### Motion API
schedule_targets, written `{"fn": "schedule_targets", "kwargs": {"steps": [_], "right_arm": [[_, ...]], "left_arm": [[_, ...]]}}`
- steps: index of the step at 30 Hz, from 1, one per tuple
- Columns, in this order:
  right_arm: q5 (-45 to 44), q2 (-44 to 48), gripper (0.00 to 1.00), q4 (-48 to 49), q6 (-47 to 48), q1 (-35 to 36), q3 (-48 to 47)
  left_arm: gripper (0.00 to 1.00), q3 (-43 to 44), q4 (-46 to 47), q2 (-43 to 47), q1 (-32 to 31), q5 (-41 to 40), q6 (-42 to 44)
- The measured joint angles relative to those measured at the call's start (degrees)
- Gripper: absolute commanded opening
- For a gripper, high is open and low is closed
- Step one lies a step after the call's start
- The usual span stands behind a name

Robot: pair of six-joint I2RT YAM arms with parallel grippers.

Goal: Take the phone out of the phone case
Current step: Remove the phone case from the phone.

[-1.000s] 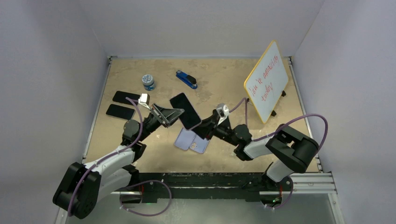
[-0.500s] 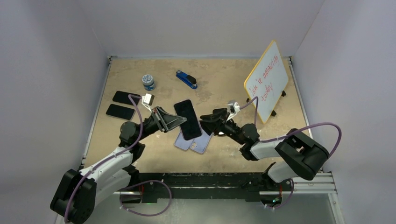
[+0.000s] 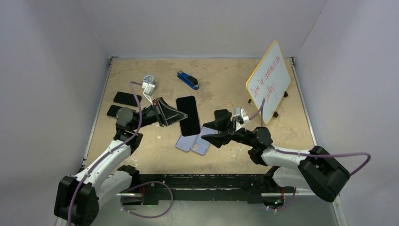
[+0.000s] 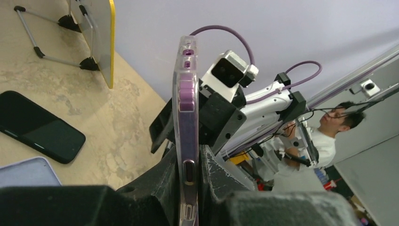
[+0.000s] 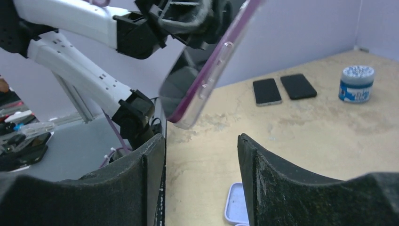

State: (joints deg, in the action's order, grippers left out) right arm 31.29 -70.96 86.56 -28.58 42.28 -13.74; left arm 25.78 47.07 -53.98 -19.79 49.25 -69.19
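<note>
Phones number four. One phone (image 3: 188,116), inside its clear, purple-edged phone case (image 4: 186,117), is pinched by the closed left gripper (image 3: 175,114) at mid-frame, off the table (image 3: 226,89). Two bare black phones (image 3: 125,98) lie at centre left. Two lilac cases (image 3: 184,142) lie beneath it. The right gripper (image 3: 209,136) gapes, empty, just right. One jar (image 3: 149,77), one stapler (image 3: 188,80) and one whiteboard (image 3: 269,82) sit toward the top.

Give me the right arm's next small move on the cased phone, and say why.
Probably ease the right gripper forward onto the free end of the black phone in its clear, purple-edged case, then close on the case rim. The left gripper is shut on the other end, holding it in the air. The right jaws stand open and empty, short of it.
</note>
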Motion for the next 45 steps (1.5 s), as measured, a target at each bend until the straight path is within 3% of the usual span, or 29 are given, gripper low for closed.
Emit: {"fn": "schedule_targets", "kwargs": {"steps": [7, 17, 24, 34, 45], "right_arm": [[5.95, 8.33, 0.60, -14.03, 6.91, -0.24, -5.11], [11.41, 9.07, 0.51, -30.29, 14.80, -0.26, -13.64], [14.36, 8.24, 0.42, -33.83, 16.70, -0.24, -15.98], [15.96, 8.46, 0.41, -37.40, 17.92, -0.61, -16.28], [16.74, 8.20, 0.36, -38.97, 18.53, -1.01, -16.28]], "left_arm": [[0.00, 6.34, -10.51, 0.11, 0.24, 6.05, 8.94], [0.00, 7.02, -12.44, 0.22, 0.24, 12.22, 11.69], [0.00, 7.04, -12.07, 0.37, 0.42, 13.40, 12.04], [0.00, 8.76, -17.49, 1.46, 0.55, 13.35, 17.92], [0.00, 9.05, -18.38, 1.51, 0.52, 13.38, 18.82]]}}
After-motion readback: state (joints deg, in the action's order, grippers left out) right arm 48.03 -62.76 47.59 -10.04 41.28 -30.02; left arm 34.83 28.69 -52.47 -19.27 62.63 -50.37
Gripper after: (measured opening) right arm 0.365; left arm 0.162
